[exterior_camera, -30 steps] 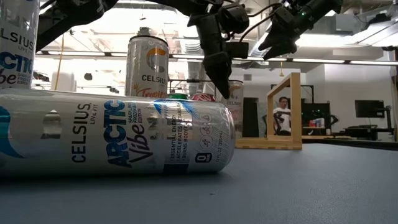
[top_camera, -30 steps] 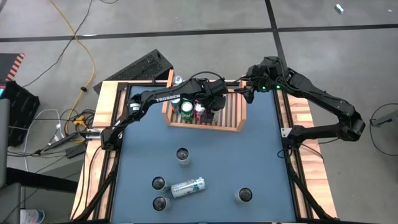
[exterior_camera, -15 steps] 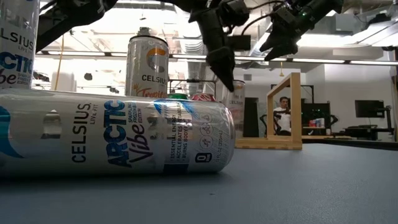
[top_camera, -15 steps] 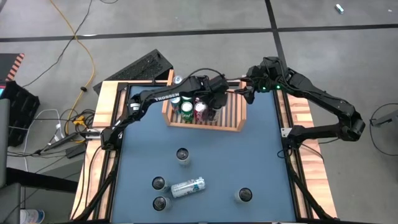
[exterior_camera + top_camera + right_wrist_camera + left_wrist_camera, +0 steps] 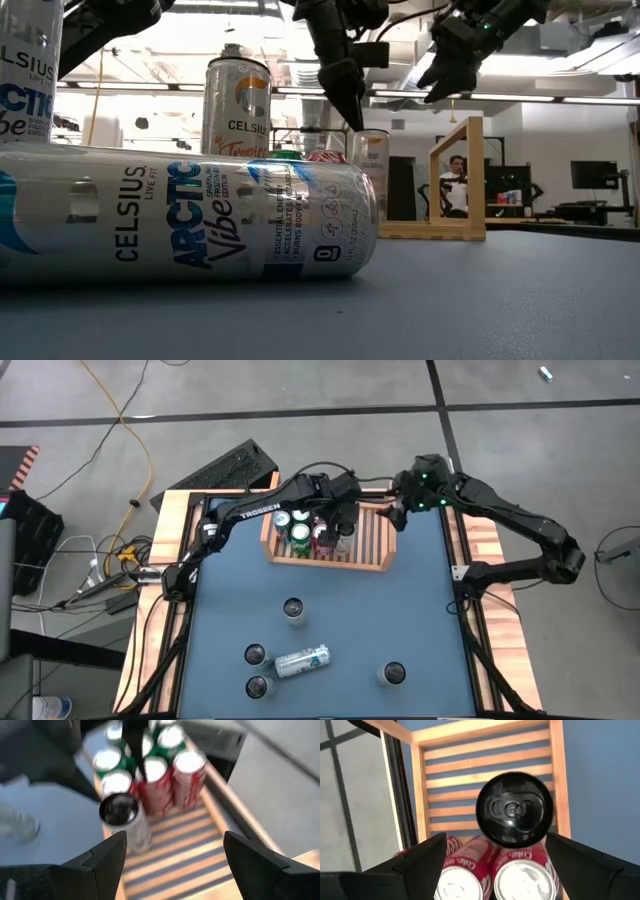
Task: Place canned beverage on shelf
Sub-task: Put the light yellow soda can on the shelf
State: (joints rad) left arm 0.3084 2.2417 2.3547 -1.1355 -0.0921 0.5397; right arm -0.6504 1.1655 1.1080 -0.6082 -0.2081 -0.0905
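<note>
Hovering left claw (image 5: 345, 528): released, directly above black-topped can (image 5: 515, 816)
Can: upright on shelf (image 5: 372, 540), beside red cans (image 5: 470, 875)
Right claw (image 5: 397, 518): released, above shelf's edge

A Celsius can (image 5: 190, 225) lies sideways before upright cans.

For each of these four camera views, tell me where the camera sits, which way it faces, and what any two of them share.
High: overhead, straight down; both arms, shelf.
Low: table height, level across; lying can, arms descending from above.
Left wrist: on left arm, down on black-topped can; open left end effector.
Right wrist: on right arm, toward shelf; open right end effector.
Shared: both wrist views show the black-topped can beside red cans.
</note>
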